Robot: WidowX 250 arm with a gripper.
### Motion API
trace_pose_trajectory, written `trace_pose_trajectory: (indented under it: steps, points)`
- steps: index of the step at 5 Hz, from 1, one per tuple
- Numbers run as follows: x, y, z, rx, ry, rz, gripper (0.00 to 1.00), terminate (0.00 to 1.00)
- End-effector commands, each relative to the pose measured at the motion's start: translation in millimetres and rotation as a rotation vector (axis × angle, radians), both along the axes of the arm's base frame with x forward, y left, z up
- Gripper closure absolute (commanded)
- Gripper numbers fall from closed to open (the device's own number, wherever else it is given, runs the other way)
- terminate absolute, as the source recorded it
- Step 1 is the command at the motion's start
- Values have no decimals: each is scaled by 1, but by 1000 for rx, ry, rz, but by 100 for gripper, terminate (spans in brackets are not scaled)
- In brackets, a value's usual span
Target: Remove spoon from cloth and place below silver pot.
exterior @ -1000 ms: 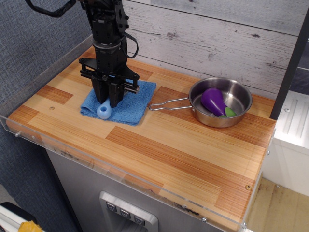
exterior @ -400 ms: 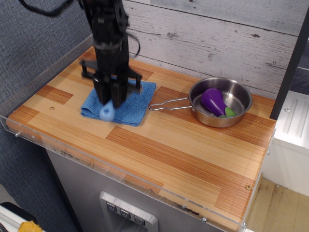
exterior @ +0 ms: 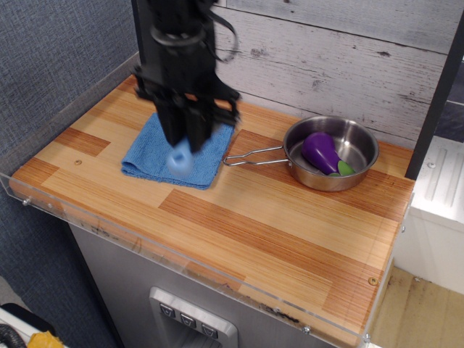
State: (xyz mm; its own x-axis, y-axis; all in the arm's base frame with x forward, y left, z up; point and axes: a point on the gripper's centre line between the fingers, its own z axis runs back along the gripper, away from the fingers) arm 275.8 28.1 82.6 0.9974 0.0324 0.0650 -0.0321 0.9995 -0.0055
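Note:
My gripper (exterior: 185,145) hangs above the right part of the blue cloth (exterior: 148,152), shut on the spoon (exterior: 179,157). The spoon's light-blue handle end pokes out below the fingers, blurred and lifted off the cloth; its grey bowl is hidden between the fingers. The folded cloth lies flat at the back left of the wooden table. The silver pot (exterior: 359,156) stands at the back right, its wire loop handle (exterior: 250,155) pointing left toward the cloth.
A purple toy eggplant (exterior: 321,151) with a green cap lies inside the pot. A clear plastic lip (exterior: 181,268) runs along the table's front edge and left side. Grey plank wall stands behind.
The gripper has risen and moved right with the spoon, lifting it off the cloth; more of the cloth's left part now shows.

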Motion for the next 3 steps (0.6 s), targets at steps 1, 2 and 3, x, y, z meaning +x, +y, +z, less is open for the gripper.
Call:
trace_pose_trajectory:
  steps: [1, 2, 3]
  points:
    - [-31, -61, 1, -78, -9, -84, 100, 0]
    - [-34, -75, -11, -60, 7, -105, 100, 0]
    - [-28, -84, -26, -46, 20, -115, 100, 0]
